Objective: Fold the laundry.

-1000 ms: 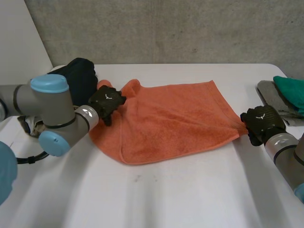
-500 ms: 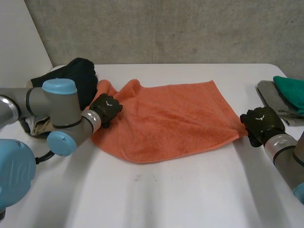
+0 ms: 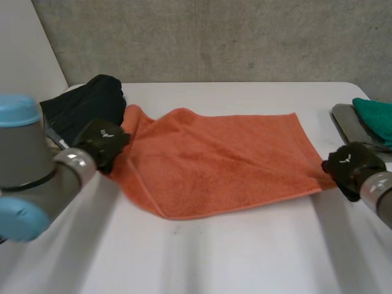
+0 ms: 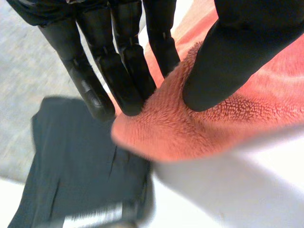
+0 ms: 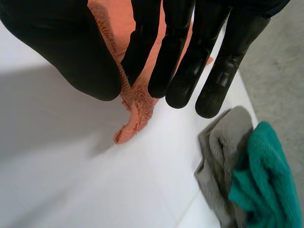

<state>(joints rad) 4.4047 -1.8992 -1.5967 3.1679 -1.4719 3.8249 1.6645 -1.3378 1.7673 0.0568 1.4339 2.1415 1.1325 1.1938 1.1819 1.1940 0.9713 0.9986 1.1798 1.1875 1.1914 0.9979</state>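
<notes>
**Obs:** Where is the towel?

**Op:** The towel [image 3: 220, 162] is spread across the middle of the tabletop [image 3: 245, 257], drawn out between my two hands. My left hand [image 3: 101, 142] has its left end, beside the black garment [image 3: 86, 107] at the far left corner. There the fingers [image 4: 126, 71] and thumb are clamped on the cloth. My right hand [image 3: 350, 166] pinches the right near corner, thumb against fingers. It sits close to the grey cloth [image 5: 218, 156] and green cloth [image 5: 261, 175] at the right edge.

**Obs:** What step is this?

**Op:** My judgement is that I'm flattening it before the first fold. The left end looks rumpled, and creases run across the middle.

**Obs:** How do you do it well?

**Op:** I pull both ends outward evenly, low over the tabletop. The tension has to be gentle, because the right pinch holds only a thin strip and could slip. I'd also keep the left end off the black garment so the two don't snag together.
</notes>
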